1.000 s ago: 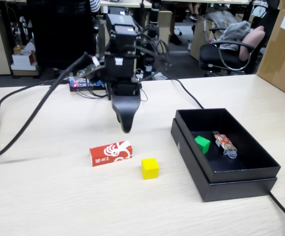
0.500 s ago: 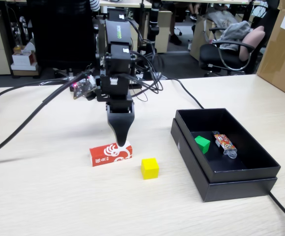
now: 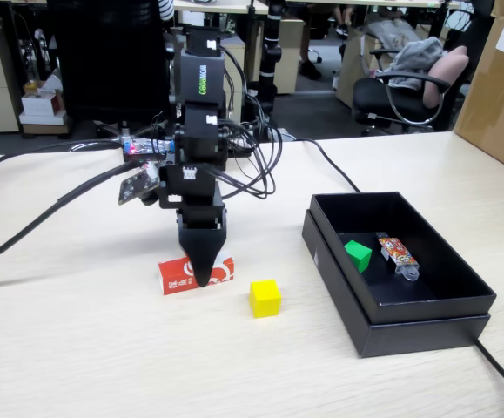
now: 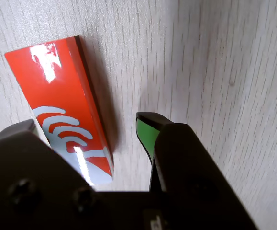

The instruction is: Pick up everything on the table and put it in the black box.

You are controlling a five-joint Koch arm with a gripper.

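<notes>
We see a glossy red carton (image 4: 64, 108) with white swirls lying flat on the table (image 3: 104, 357), our gripper (image 4: 93, 132) spread apart astride its end.

The fixed view stands at the near edge of the wide light beige wood-grain tabletop (image 3: 86, 348), raised a little and facing across it to the far edge and the office chairs beyond, taking in the shallow matte black cardboard box (image 3: 426, 326) toward the right edge. The wrist view rides on the gripper (image 4: 88, 139), looking steeply down from very close. Both views share the red rectangular carton with white swirl print (image 3: 175, 277) (image 4: 61, 96) and the bare wood around it
</notes>
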